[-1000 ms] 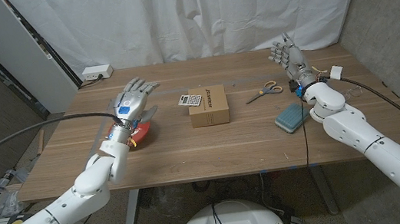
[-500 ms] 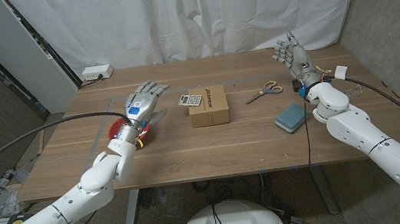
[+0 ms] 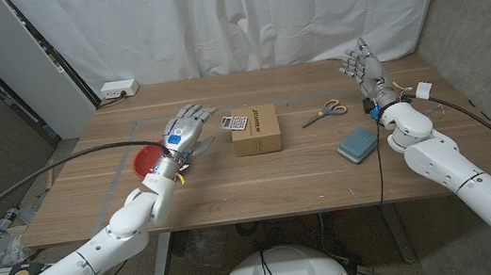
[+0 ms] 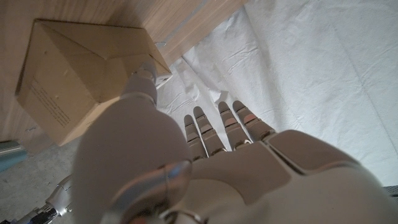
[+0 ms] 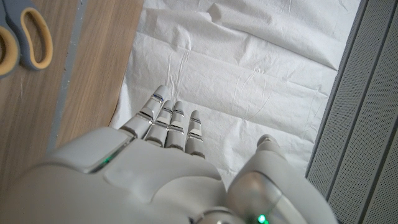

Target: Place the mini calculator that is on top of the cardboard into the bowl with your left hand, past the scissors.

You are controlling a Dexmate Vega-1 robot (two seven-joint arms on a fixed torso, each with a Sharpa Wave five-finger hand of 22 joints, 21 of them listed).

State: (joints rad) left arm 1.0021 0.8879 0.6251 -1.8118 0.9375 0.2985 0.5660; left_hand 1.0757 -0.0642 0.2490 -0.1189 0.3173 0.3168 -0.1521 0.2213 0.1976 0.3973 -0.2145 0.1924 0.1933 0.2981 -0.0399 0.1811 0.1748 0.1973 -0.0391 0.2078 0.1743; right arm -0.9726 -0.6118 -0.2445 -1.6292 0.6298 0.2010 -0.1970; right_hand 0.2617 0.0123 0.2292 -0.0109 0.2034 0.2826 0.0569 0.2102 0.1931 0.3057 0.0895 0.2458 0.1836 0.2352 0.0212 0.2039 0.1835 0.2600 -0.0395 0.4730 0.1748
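The white left hand [image 3: 186, 129] hovered with fingers spread between the red bowl [image 3: 146, 160] and the brown cardboard box [image 3: 256, 129], which carried the small grey calculator [image 3: 236, 122]. Yellow-handled scissors [image 3: 325, 112] lay beyond.

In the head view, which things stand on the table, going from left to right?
Red bowl → left hand → mini calculator → cardboard box → scissors → blue sponge → right hand.

The mini calculator [image 3: 236, 122] lies flat on the left part of the cardboard box [image 3: 258, 129], a small pale keypad facing up. The red bowl [image 3: 146, 160] sits on the bench to the box's left; the yellow-handled scissors [image 3: 324, 112] lie to its right.
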